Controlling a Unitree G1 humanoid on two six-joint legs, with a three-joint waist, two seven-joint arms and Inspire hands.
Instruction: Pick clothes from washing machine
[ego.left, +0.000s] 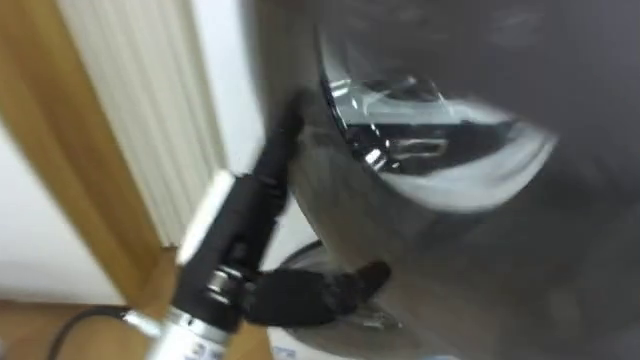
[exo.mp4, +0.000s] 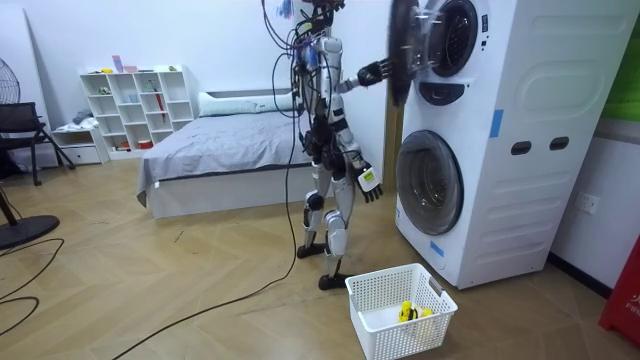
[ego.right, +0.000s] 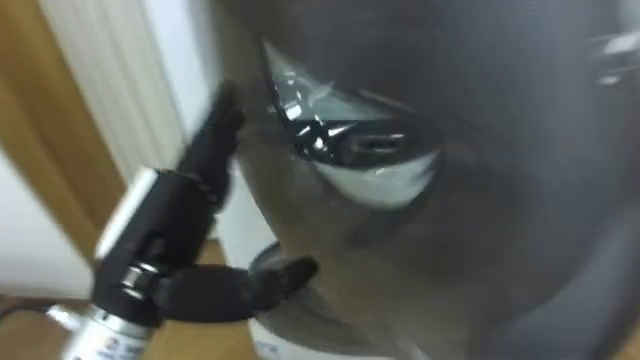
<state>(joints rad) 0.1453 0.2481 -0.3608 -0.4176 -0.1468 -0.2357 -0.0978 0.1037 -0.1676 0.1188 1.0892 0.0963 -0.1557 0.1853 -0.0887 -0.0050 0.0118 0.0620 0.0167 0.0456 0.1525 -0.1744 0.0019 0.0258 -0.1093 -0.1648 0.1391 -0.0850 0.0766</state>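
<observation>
Closest to the camera is the left hand (ego.left: 255, 215), coming up from seven o'clock in the eye views against the open door (ego.left: 480, 250) of the upper machine (exo.mp4: 470, 40). Its fingers (ego.left: 283, 135) lie straight and close together along the door's edge at about eleven o'clock. The thumb (ego.left: 345, 285) sticks out apart from them towards five o'clock under the rim, so nothing is pinched. In the room view the robot stands upright just before the stacked machines, with this arm raised to the door at one o'clock. The right hand (exo.mp4: 371, 183) hangs by its hip, fingers loose and holding nothing. No clothes can be made out: the drum is dark, so they are most likely inside it. The white basket (exo.mp4: 385, 290) stands on the floor at five o'clock with only a small yellow item (exo.mp4: 407, 312) in it. The step in hand looks like swinging the door shut. It is best done by pushing flat near the outer edge, following the hinge's arc, until the door is closed against the machine.
</observation>
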